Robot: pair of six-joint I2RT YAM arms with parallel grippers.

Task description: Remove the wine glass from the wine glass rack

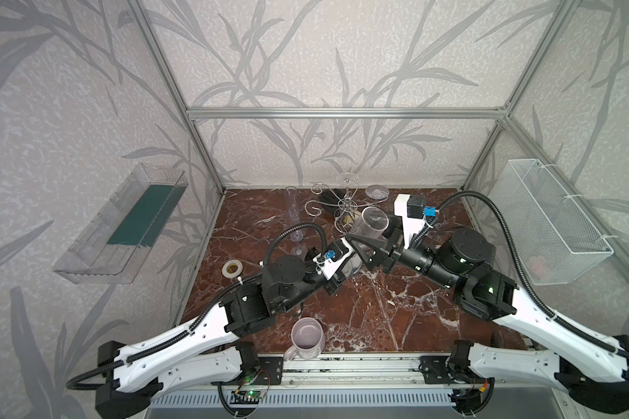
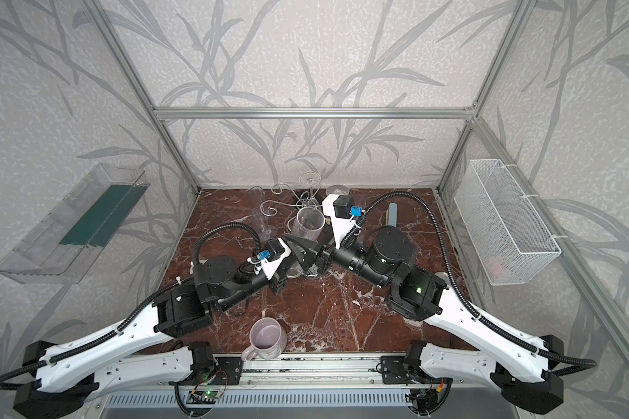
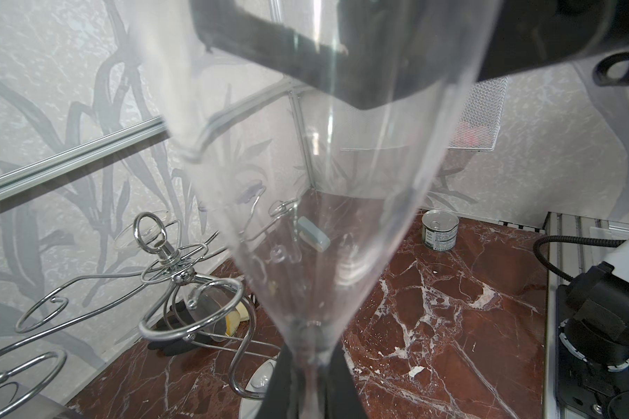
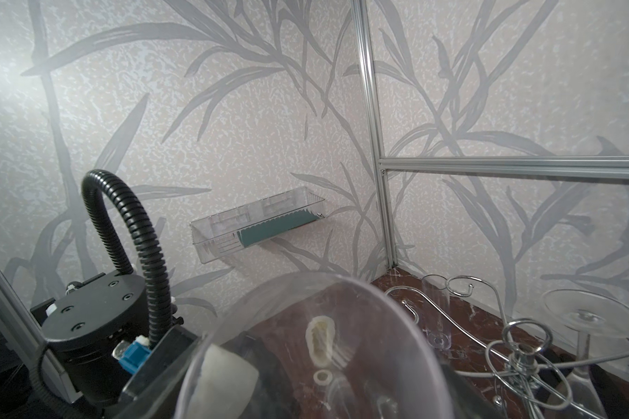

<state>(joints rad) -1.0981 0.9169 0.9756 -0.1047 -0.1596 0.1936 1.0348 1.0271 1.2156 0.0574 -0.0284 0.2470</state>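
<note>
Pinching wine glass [image 1: 369, 226] stem, left tool [image 3: 307, 384]; right tool [image 1: 366, 250] spread astride bowl; rack [image 3: 184, 277] beside.

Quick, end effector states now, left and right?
Left end effector: shut on the glass stem.
Right end effector: around the glass bowl; grip cannot be told.

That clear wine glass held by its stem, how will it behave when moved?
Probably slippery: the wine glass is smooth and clear, and the left gripper pinches only its narrow stem. Likely to swing, since the wide bowl sits well beyond that pinch. Possibly brittle; glass or plastic, I cannot tell.
</note>
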